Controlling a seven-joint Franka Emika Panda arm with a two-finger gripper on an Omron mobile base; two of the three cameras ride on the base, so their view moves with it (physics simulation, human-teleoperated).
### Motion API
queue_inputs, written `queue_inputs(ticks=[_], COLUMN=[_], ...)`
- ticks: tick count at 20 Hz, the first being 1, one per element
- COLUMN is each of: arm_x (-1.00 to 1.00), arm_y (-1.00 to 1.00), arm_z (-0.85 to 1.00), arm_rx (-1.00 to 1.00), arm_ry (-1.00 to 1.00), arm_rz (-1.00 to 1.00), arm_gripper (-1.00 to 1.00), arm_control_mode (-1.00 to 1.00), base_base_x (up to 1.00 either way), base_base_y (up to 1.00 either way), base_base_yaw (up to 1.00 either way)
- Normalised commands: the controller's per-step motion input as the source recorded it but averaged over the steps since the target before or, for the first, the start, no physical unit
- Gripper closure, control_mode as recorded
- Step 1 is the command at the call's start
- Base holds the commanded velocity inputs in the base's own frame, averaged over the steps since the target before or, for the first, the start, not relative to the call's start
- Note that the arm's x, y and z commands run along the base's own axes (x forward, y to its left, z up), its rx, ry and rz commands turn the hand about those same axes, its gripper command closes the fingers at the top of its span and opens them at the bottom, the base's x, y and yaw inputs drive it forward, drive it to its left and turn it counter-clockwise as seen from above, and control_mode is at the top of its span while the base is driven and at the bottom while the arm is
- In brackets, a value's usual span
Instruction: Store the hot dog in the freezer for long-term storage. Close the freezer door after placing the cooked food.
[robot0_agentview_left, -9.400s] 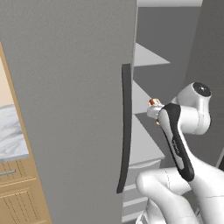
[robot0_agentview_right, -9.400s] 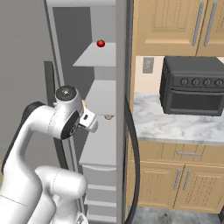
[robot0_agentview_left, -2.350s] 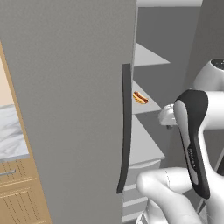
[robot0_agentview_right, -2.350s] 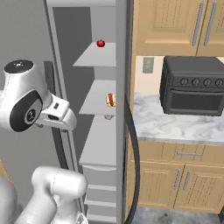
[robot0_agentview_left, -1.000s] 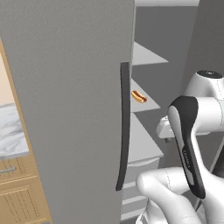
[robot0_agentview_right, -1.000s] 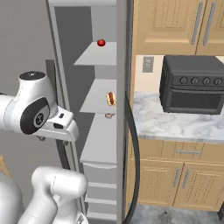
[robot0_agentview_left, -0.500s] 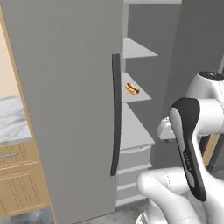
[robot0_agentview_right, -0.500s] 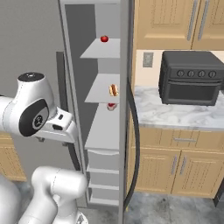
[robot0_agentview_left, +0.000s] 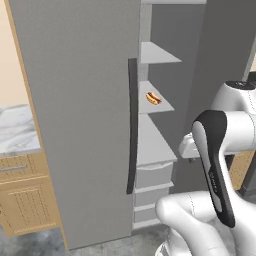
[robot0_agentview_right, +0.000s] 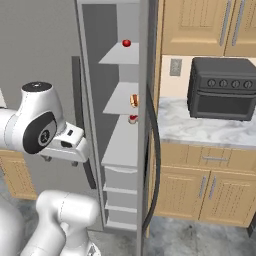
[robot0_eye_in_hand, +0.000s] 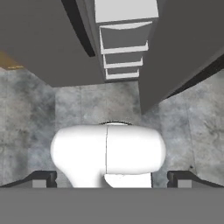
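Note:
The hot dog (robot0_agentview_left: 153, 98) lies on a white middle shelf inside the freezer (robot0_agentview_left: 150, 145), and it also shows on that shelf as hot dog (robot0_agentview_right: 134, 101) from the other side. The freezer door (robot0_agentview_left: 85, 115) stands wide open, its long dark handle (robot0_agentview_left: 131, 125) facing me; the right base view shows the freezer door (robot0_agentview_right: 145, 90) edge-on. My gripper (robot0_eye_in_hand: 112, 178) is open and empty, well clear of the shelves, pointing down at the floor. Its fingertips (robot0_eye_in_hand: 43, 177) stand far apart.
A small red thing (robot0_agentview_right: 126, 43) sits on the upper shelf and another small item (robot0_agentview_right: 133, 119) lies below the hot dog. White drawers (robot0_agentview_left: 152, 175) fill the freezer's bottom. A black oven (robot0_agentview_right: 222, 95) stands on the marble counter (robot0_agentview_right: 200, 130) to the right. Wooden cabinets (robot0_agentview_left: 25, 200) stand left of the door.
The hot dog, held at the gripper earlier, now rests on the shelf and the arm has pulled back. In the last second the whole picture shifted: the camera moved.

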Motion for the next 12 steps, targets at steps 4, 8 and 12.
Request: queue_inputs(ticks=[4,8,12], arm_x=[0.00,0.00,0.00], arm_y=[0.00,0.00,0.00], arm_z=[0.00,0.00,0.00], arm_rx=[0.00,0.00,0.00], arm_ry=[0.00,0.00,0.00], arm_rz=[0.00,0.00,0.00], arm_gripper=[-1.00,-1.00,-1.00], arm_control_mode=[1.00,1.00,1.00], base_base_x=[-0.57,-0.24,0.00], base_base_y=[-0.08,-0.23,-0.45], base_base_yaw=[0.00,0.00,0.01])
